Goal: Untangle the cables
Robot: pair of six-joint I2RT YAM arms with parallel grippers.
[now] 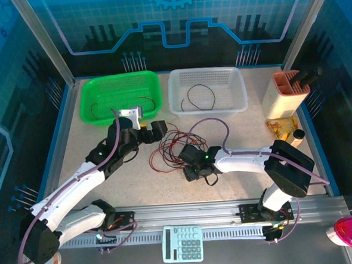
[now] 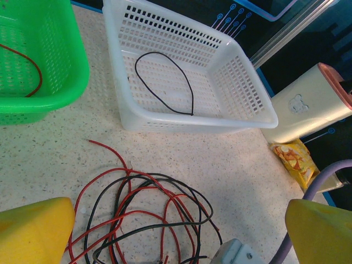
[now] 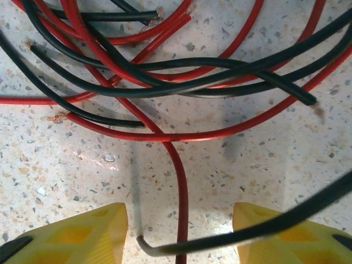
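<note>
A tangle of thin red and black cables (image 1: 171,145) lies on the speckled table between the two arms. My left gripper (image 1: 152,132) hovers at its left edge. In the left wrist view its yellow fingers (image 2: 36,231) stand wide open above the loops (image 2: 148,203), holding nothing. My right gripper (image 1: 188,162) is low at the tangle's right side. Its jaws (image 3: 181,231) stand apart, with one red strand (image 3: 181,187) running between them untouched and a black cable end (image 3: 148,247) crossing in front. A single black cable (image 2: 165,82) lies in the white basket (image 1: 237,98), and a red one (image 2: 30,66) in the green basket (image 1: 90,89).
A beige container (image 1: 284,92) and a yellow snack packet (image 1: 282,125) sit at the right edge. A calculator (image 1: 183,243) lies on the front rail, and a pink object (image 1: 349,232) rests at the front right. Both baskets stand along the back.
</note>
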